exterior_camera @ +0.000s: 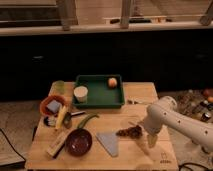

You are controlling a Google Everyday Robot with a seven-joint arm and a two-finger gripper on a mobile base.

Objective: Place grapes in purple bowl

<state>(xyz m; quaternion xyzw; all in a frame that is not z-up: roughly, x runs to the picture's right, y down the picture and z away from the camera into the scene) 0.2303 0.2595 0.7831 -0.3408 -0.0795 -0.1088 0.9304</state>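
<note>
One dark, knobbly grapes (129, 132) bunch — claw (146, 142) beside.

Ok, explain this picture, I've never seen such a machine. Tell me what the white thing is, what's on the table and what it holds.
The white thing is a robot arm, reaching in from the picture's right. At its tip is the pincer, hanging low over the wooden table. One camera looks down at the table from the front. Beside the pincer lie the grapes; it does not grip them. Further left sits the purple bowl. Behind is a green tray with an orange fruit and a white cup.
</note>
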